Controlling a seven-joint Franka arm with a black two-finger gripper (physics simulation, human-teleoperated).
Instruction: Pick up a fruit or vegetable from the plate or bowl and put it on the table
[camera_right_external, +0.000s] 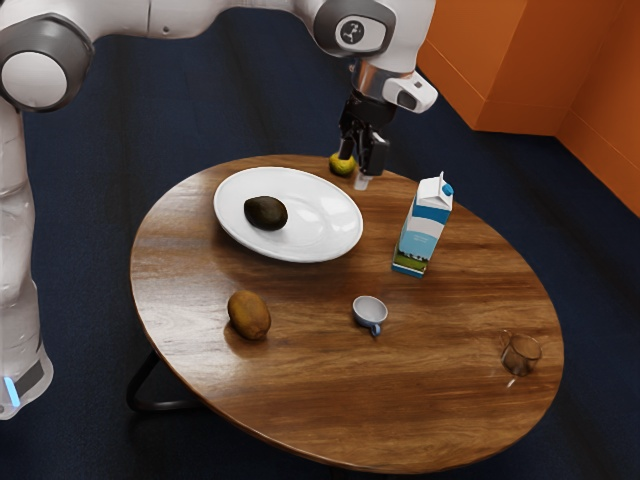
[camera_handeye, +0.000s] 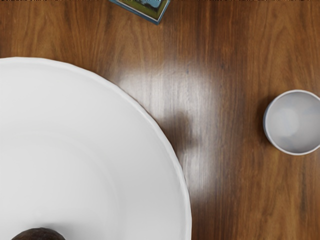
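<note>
High over the table's far side, the gripper (camera_right_external: 361, 164) pointed down, fingers apart, nothing between them! And the avocado (camera_right_external: 266, 213)? It lay on the plate (camera_right_external: 325, 215)!

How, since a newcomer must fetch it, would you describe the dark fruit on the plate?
On the round wooden table, find the large white plate. The dark fruit is the only thing lying on it; the lighter brown fruit lies on bare wood.

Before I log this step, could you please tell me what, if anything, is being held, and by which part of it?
The end effector holds nothing: its fingers stand apart, and the yellow fruit shows behind one, not between them.
</note>
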